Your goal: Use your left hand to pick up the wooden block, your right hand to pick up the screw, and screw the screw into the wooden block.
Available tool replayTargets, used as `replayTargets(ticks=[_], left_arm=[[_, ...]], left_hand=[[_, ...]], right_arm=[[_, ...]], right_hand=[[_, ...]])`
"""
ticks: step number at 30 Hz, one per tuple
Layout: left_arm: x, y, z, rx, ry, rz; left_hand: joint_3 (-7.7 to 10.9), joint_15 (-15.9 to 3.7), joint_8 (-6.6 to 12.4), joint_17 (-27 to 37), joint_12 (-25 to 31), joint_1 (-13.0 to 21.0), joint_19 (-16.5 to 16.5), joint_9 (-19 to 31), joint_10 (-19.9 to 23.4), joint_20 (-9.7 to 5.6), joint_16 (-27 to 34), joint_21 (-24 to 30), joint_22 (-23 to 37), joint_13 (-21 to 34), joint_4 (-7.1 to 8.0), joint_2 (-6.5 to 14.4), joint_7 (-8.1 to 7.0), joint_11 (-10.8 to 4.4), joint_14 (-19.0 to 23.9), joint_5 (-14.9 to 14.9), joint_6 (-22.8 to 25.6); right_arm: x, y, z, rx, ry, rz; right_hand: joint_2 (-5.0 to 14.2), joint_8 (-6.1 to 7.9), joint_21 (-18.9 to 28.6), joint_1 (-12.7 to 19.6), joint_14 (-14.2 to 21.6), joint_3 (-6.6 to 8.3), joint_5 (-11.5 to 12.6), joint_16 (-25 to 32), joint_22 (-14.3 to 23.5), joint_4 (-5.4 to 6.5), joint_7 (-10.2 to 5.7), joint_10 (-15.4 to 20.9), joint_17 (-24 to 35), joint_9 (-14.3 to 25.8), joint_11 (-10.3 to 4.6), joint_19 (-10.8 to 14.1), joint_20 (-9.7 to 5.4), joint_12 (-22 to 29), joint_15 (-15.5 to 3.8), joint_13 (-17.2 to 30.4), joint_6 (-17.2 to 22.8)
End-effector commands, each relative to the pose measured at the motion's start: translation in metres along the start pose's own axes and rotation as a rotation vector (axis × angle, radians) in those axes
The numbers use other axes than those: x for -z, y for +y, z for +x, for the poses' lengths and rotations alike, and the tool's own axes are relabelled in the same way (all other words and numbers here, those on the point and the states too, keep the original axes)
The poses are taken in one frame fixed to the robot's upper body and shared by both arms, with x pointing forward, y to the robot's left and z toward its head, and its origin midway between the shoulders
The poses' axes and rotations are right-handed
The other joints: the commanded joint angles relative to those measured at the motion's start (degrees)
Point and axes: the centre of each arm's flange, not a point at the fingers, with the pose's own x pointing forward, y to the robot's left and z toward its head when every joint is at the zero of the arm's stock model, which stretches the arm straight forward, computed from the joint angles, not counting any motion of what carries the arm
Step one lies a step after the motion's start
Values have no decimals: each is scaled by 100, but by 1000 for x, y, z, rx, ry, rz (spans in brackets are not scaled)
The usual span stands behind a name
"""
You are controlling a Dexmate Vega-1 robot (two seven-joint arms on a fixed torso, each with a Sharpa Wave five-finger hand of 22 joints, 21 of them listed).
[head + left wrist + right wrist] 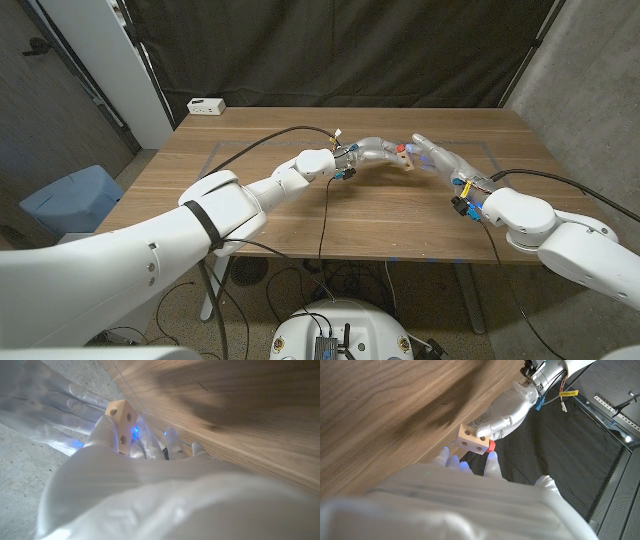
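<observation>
The wooden table (300, 215) spans the head view, with a small white box (206, 105) at its far left corner. Both arms reach in from the near corners and meet above the table's far middle. The left hand (375, 153) grips the wooden block (405, 156) – a pale oblong with round holes in its faces, held clear of the tabletop; in the left wrist view the block (121, 425) stands up out of the curled fingers. The right hand (435, 156) sits just beside it, fingertips at the block. The red screw (491, 446) shows against the block's (473, 440) side, touching the right fingertips (491, 461) – whether they actually pinch it I cannot tell
</observation>
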Motion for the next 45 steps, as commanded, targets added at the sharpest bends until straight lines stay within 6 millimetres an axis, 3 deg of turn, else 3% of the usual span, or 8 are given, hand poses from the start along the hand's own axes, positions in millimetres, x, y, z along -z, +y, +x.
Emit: replayTargets(ticks=[1,21,45], left_arm=[[-1,5,-1,-1,5,26],[-10,16,-7,9,-41,100],[-9,13,-10,22,-49,102]], left_hand=[[22,2,36,11,45,13,57,22,68,20,11,40,11,-1,-7,-21,-28,5,31,38,80],[7,22,4,15,27,-6,48,21,54,43,8,31,11,6,3,-45,-25,0,28,34,29],[-3,35,3,18,22,-26,46,21,60,53,9,28,12,13,14,-53,-29,15,27,34,33]], right_arm=[[0,-11,-1,41,0,-5],[-3,-16,19,35,-18,-45],[-16,-19,36,0,9,-140]], right_hand=[[22,27,29,-13,-792,-15,36,34,17,14,23,-504,-1,11,-38,-12,7,40,12,10,32],[23,24,30,-4,-789,-17,41,33,17,14,19,-499,-4,11,-44,-9,6,41,12,10,24],[-3,25,21,-17,-803,-42,43,29,17,21,35,-508,-2,11,-37,-37,34,37,31,11,22]])
